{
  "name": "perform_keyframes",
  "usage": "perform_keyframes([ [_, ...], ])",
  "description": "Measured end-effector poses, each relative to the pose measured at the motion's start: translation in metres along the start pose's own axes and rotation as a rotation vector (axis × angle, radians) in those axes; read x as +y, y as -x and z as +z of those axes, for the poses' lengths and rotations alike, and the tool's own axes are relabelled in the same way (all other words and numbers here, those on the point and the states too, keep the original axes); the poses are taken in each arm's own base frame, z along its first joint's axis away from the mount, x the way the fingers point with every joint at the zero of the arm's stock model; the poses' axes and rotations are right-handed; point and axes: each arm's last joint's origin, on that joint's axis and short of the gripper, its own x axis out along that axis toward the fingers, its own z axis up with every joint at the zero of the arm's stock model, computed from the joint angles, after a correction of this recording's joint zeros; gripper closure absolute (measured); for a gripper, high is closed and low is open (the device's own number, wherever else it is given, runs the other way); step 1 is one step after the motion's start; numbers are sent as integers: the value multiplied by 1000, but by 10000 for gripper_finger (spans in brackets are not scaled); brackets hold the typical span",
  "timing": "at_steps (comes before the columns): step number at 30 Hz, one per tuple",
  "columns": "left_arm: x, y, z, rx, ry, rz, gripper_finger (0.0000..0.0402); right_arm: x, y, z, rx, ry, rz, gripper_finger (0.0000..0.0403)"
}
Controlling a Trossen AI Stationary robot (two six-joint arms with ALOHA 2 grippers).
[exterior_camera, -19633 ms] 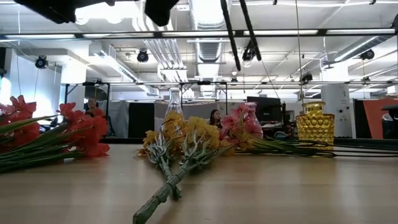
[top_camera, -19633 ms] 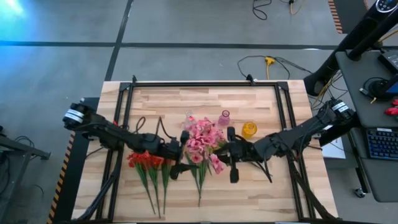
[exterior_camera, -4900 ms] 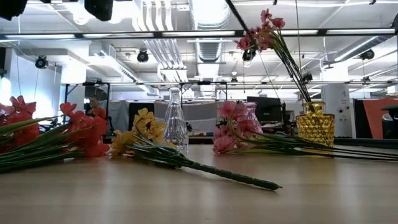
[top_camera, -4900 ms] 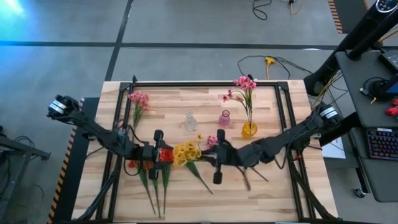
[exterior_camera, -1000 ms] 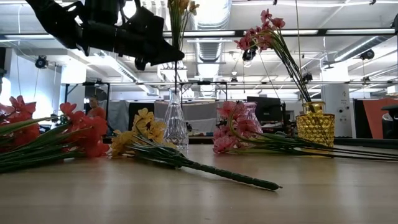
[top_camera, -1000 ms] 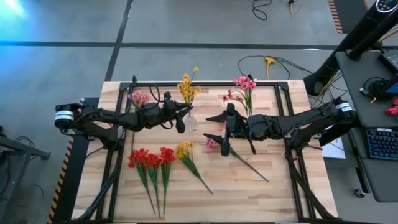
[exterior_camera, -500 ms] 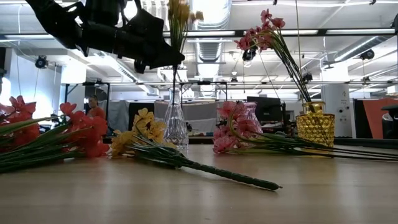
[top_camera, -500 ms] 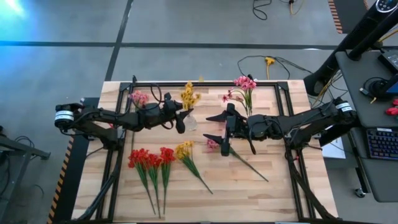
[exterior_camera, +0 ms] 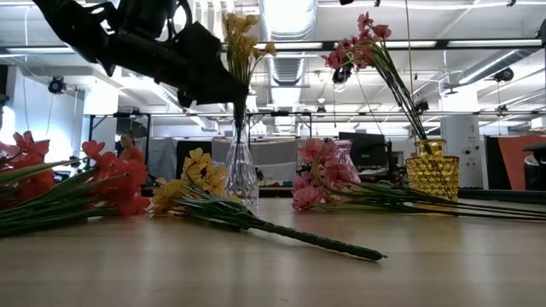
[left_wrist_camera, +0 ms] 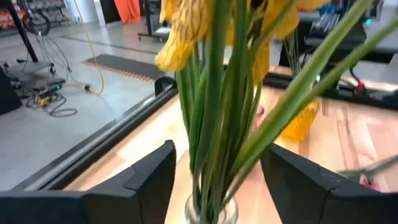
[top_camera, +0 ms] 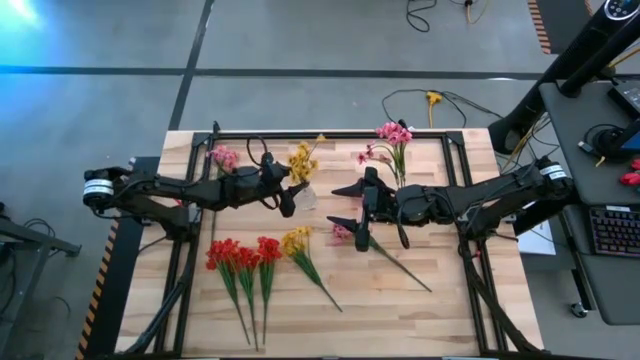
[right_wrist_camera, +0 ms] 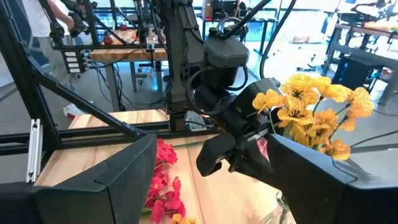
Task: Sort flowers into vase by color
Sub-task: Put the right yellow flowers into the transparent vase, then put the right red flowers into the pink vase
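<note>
My left pincer (top_camera: 291, 189) is released, its fingers either side of the yellow flower sprig (top_camera: 302, 160) standing in the clear glass vase (exterior_camera: 240, 175). My right pincer (top_camera: 347, 204) hovers spread wide over the worktop (top_camera: 420, 300), grasping nothing.

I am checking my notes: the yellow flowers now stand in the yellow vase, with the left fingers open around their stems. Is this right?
Not quite. The yellow flowers stand in the clear glass vase, not the yellow vase, which holds pink flowers. The low view shows this. The left fingers are indeed open around the stems.
</note>
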Motion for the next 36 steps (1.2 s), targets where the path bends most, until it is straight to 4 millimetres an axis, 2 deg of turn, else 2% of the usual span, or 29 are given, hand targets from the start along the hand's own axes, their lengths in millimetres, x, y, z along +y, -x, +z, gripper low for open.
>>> perform_keyframes([
  [10, 7, 29, 0, 175, -24, 11, 163, 0, 0, -4, 41, -51, -4, 103],
  [19, 12, 68, 11, 301, 164, -32, 164, -2, 5, -8, 214, -100, -30, 102],
  [25, -9, 79, 21, 324, 316, -139, 164, -4, 11, 4, 288, -81, -41, 109],
  [29, -24, 88, 27, 452, 320, -176, 164, -3, 16, 9, 340, -58, -39, 109],
  [32, -27, 99, 42, 588, 320, -130, 164, 1, 20, 11, 366, -50, -30, 105],
  [36, -33, 113, 53, 758, 425, -26, 164, 7, 24, 14, 382, -48, -9, 100],
])
